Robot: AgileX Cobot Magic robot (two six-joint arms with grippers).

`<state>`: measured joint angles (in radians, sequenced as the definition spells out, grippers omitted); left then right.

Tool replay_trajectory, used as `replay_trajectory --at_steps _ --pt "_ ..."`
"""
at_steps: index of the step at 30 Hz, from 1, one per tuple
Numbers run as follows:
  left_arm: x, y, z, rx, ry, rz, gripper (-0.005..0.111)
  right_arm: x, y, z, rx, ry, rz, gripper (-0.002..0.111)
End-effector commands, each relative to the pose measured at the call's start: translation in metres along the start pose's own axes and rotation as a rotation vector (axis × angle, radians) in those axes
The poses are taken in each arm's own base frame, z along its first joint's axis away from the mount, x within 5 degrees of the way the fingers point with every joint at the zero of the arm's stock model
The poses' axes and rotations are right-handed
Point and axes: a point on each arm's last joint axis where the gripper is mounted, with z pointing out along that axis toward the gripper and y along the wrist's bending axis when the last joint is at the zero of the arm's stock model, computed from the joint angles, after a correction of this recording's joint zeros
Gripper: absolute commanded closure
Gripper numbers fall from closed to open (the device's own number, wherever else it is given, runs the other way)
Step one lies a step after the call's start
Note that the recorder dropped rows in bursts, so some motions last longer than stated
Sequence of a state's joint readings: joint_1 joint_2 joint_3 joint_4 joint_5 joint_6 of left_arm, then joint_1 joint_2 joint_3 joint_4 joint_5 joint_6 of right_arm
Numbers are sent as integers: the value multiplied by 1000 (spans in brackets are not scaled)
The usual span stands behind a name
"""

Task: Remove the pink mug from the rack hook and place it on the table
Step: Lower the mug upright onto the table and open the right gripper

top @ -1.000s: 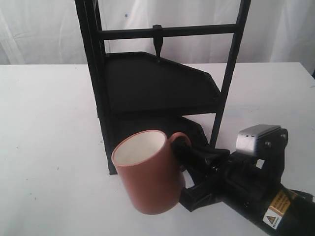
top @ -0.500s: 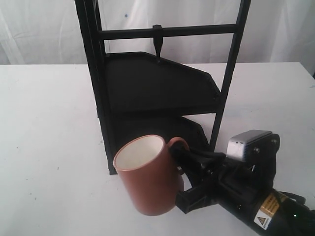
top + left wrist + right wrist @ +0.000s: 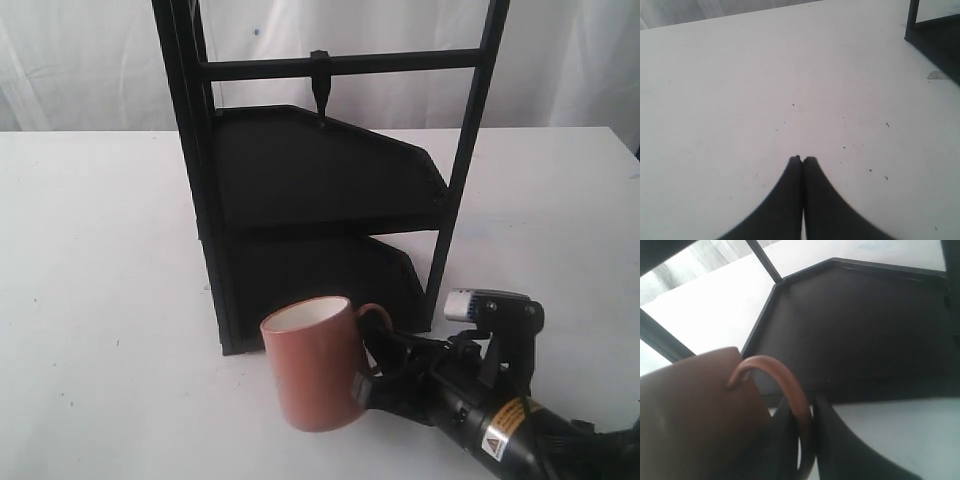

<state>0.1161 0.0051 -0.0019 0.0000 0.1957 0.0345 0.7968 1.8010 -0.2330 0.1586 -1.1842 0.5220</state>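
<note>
Setting down the salmon-pink cylindrical mug (image 3: pixel 318 365), upright just near of the tall black post rack (image 3: pixel 320 190), seemingly touching the white tabletop (image 3: pixel 100 300), pinched by its loop handle (image 3: pixel 790 385) in the right gripper (image 3: pixel 804 407); next, likely unclamping and retreating gently; left gripper (image 3: pixel 802 159) closed, idle.

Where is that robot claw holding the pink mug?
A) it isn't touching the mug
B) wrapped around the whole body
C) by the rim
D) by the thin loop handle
D: in the right wrist view, the two fingers of the right gripper press on either side of the handle of the pink mug.
</note>
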Motion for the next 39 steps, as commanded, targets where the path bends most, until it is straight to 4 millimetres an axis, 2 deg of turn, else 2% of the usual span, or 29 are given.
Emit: replay_trajectory --at_steps 1,12,17,19,23,27,39 --pt "0 0 0 4 -5 -5 107 -4 4 12 -24 -44 -1 108" --pt "0 0 0 4 -5 -5 107 -8 10 25 -46 -70 -1 108" --pt "0 0 0 4 -5 -5 107 -2 6 28 -7 -10 -42 108" --pt "0 0 0 4 -5 -5 107 -5 8 27 -26 -44 -42 105" --pt "0 0 0 4 -5 -5 107 -6 9 27 -33 -61 -46 92" --pt "0 0 0 4 -5 -5 107 -4 2 28 35 -45 -24 84" --pt "0 0 0 4 -5 -5 107 -1 -1 28 65 -10 -18 82"
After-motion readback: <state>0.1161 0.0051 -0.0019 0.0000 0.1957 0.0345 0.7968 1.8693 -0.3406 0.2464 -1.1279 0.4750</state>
